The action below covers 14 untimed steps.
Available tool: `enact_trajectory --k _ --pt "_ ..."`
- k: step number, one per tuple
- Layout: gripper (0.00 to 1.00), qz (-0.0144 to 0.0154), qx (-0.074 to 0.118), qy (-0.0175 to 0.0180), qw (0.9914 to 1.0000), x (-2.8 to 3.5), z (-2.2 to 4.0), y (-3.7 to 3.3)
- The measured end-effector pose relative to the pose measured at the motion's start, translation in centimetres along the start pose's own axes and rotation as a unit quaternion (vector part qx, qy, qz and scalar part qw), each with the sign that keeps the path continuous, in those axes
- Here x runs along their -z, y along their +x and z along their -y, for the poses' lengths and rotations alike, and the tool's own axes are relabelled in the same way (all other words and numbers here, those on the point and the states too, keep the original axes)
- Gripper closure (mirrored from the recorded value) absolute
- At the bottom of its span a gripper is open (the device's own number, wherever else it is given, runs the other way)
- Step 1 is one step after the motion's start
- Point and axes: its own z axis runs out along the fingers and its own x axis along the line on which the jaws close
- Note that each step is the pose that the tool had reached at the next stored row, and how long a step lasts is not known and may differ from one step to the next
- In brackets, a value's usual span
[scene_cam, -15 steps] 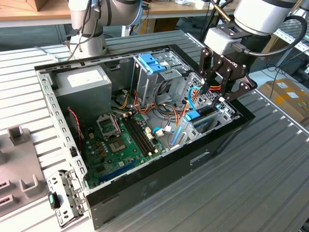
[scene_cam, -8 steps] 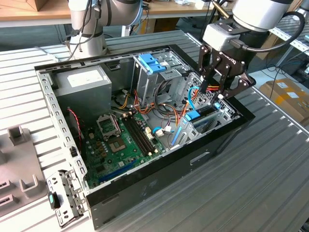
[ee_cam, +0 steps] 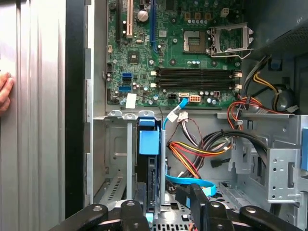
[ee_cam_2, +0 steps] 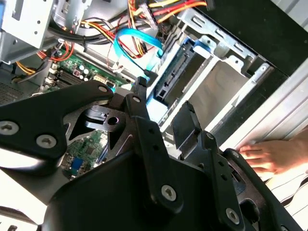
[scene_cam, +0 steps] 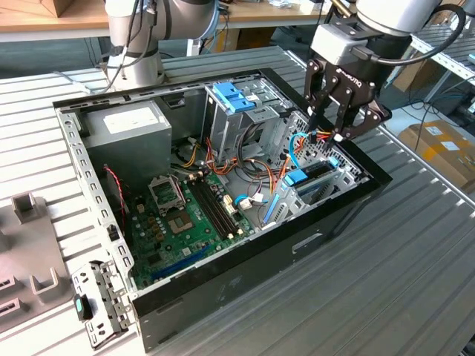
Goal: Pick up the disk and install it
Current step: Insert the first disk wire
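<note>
First wrist view: disk (ee_cam: 149, 144) on edge in cage (ee_cam: 115, 159), upper edge pointing at motherboard (ee_cam: 192, 48); hand (ee_cam: 166, 197) apart.

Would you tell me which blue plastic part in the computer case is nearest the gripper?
The blue tab on the disk, just below the gripper; the larger blue bracket sits farther off atop the drive cage.

Wooden desk (scene_cam: 30, 22) and cardboard box (scene_cam: 438, 144) lie beyond the ribbed tabletop (scene_cam: 415, 245).
</note>
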Motion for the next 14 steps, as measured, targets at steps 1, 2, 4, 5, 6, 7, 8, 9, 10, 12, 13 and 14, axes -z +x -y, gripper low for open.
enact_trajectory --k 1,2,4,5,6,7,8,9,10,12,13,14 --pt "0.51 -0.0001 0.0 0.0 1.0 -0.03 0.12 -0.47" --pt "0.51 0.0 0.0 0.0 1.0 -0.08 0.18 -0.7" --pt "0.51 0.0001 0.0 0.0 1.0 -0.31 0.53 -0.99" --pt "0.51 0.0001 0.0 0.0 1.0 -0.42 0.68 -0.99" --pt "0.51 -0.0001 0.0 0.0 1.0 -0.48 0.73 -0.99" --pt "0.51 0.0 0.0 0.0 1.0 -0.79 0.75 -0.99" --pt "0.51 0.0 0.0 0.0 1.0 -0.93 0.75 -0.99" --pt "0.51 0.0 0.0 0.0 1.0 -1.03 0.75 -0.99" --pt "0.51 -0.0001 0.0 0.0 1.0 -1.07 0.75 -0.99" --pt "0.51 -0.0001 0.0 0.0 1.0 -1.14 0.75 -0.94" --pt "0.51 0.0 0.0 0.0 1.0 -1.15 0.76 -0.93" --pt "0.51 0.0 0.0 0.0 1.0 -1.16 0.76 -0.91"
